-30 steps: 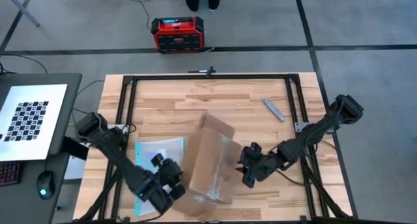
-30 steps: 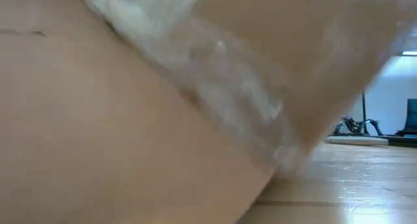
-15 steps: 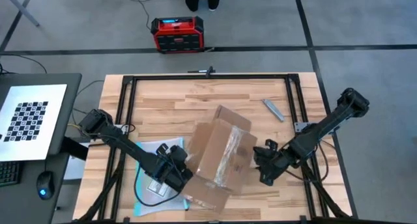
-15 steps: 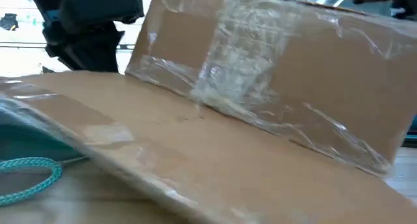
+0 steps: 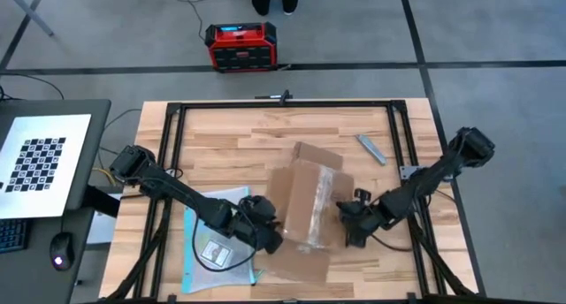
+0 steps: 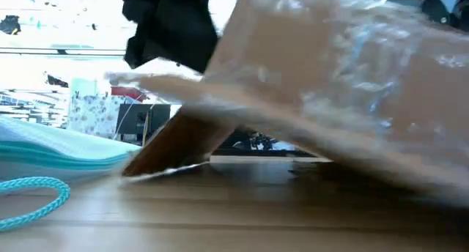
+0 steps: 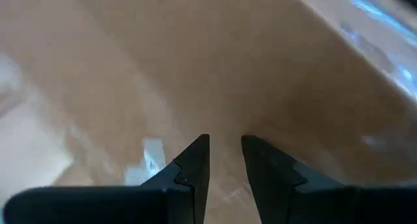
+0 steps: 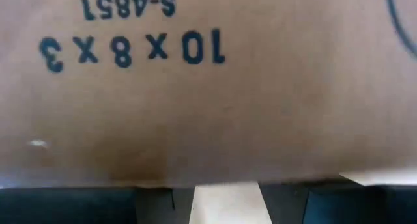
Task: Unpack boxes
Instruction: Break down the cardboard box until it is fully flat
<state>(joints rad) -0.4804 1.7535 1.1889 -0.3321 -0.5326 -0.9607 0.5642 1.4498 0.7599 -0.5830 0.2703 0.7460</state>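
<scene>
Sitting near the middle of the wooden table (image 5: 221, 132), the brown cardboard box (image 5: 311, 202) is tipped up between both arms. The left gripper (image 5: 265, 236) pushes its side, fingers (image 7: 192, 168) a little apart, holding nothing. The right gripper (image 5: 349, 226) presses the other side; its fingers are part open. A clear teal-edged pouch (image 5: 212, 242) lies beside the box.

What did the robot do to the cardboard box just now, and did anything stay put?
Both grippers shoved the box round: it turned on the table and shifted toward the right side. The left gripper followed it inward; the right gripper backed off, then pressed in again. The teal-edged pouch, now more uncovered, and the small grey tool stayed put.
</scene>
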